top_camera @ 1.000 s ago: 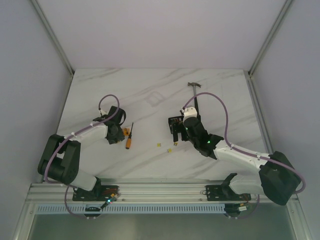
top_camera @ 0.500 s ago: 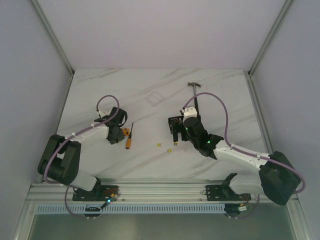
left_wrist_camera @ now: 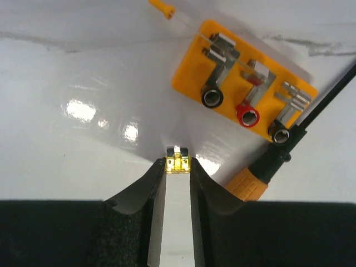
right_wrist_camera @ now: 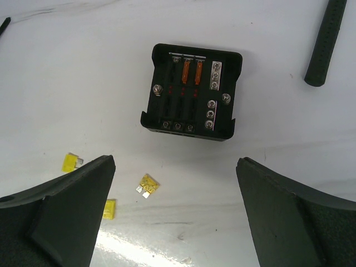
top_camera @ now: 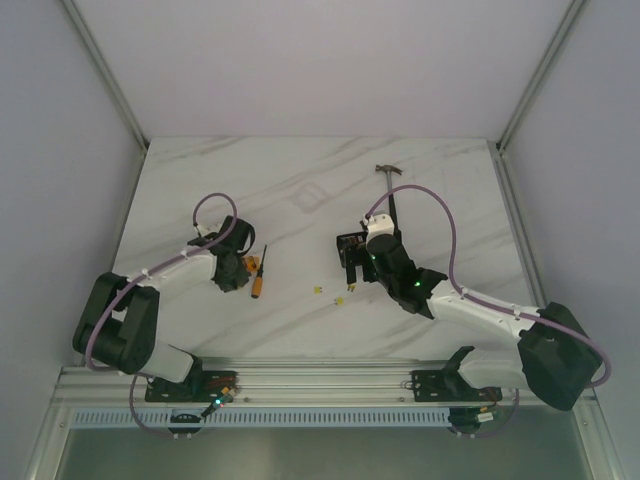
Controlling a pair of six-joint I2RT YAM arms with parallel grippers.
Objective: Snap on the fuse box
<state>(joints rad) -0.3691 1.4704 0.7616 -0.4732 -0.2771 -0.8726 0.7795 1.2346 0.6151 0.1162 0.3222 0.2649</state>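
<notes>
Fuse box point(right_wrist_camera: 192, 92), black, square and open-topped, sits on the white marble table point(right_wrist_camera: 67, 67) with two orange fuses seated inside. Left fingers point(left_wrist_camera: 151, 186) pinch one small yellow fuse point(left_wrist_camera: 178, 163), near a flat orange block point(left_wrist_camera: 189, 69) and a screwdriver point(left_wrist_camera: 247, 186) whose ends are cut off. Three loose yellow fuses point(right_wrist_camera: 147, 184) lie near the box. Right fingers point(right_wrist_camera: 72, 200) gape wide above it, holding nothing.

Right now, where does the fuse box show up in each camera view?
Top external: fuse box sits just right of centre, under the tip of the right arm.
Left wrist: not in it.
Right wrist: upper middle, ahead of the open jaws.
Shared landmark: the hammer, up and right of the box in both views.
</notes>
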